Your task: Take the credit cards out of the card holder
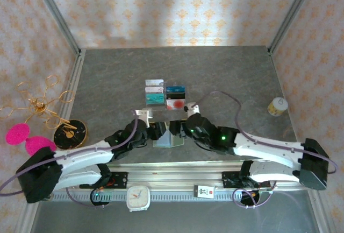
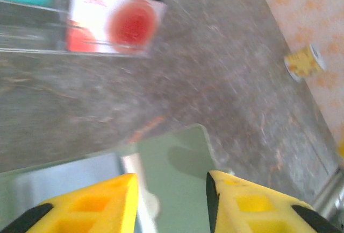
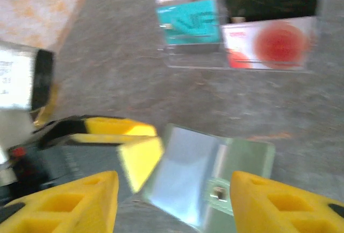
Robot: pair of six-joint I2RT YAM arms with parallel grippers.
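Note:
The sage-green card holder (image 1: 168,138) lies open on the table just in front of both arms. In the right wrist view a light blue credit card (image 3: 193,171) lies on its left half, beside the bare green flap (image 3: 248,160). My left gripper (image 1: 160,131) hovers at its left side with jaws apart over the green cover (image 2: 177,174), a light blue card (image 2: 59,182) at the left. My right gripper (image 3: 172,203) stands open above the holder, gripping nothing. The left gripper's yellow fingers (image 3: 121,136) are in the air, well above the table. The wrist views are blurred.
A clear stand (image 1: 164,94) with white, teal, dark-blue and red-and-white cards is behind the holder. A small yellow-white jar (image 1: 277,106) sits at the right. A black round dish (image 1: 70,134), gold wire ornament (image 1: 40,104) and pink pads are left. A white clock (image 1: 138,197) sits at the near edge.

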